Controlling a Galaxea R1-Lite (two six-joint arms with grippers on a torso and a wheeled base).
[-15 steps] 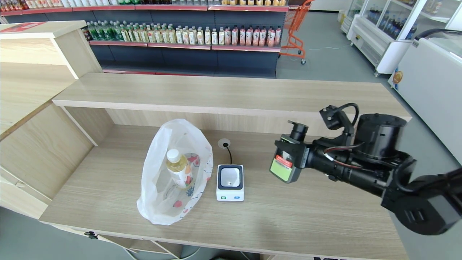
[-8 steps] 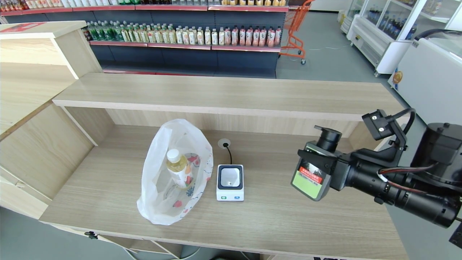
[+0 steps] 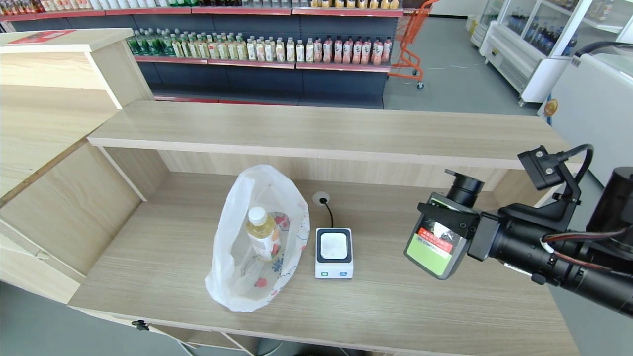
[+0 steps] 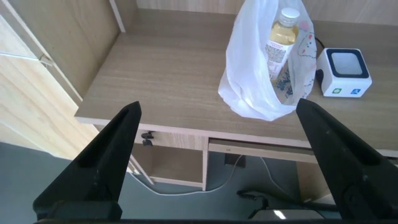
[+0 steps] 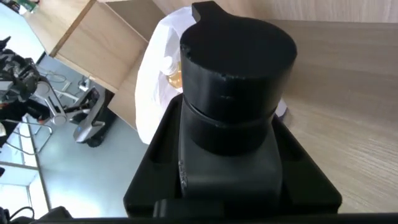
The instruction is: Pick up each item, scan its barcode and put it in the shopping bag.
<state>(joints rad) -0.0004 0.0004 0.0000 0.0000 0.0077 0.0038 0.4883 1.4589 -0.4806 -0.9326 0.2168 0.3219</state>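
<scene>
The right gripper [image 3: 452, 220] clamps a black-capped bottle [image 3: 431, 249] above the counter [image 3: 395, 306]; the left gripper [image 4: 219, 118] gapes wide, empty.

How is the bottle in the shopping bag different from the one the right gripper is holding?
The yellow drink bottle has a white cap and clear body; the dark bottle has a black cap and a green and red label. The yellow drink bottle stands upright in the shopping bag; the dark bottle is tilted in the right gripper, above the counter. Both are capped and labelled.
</scene>
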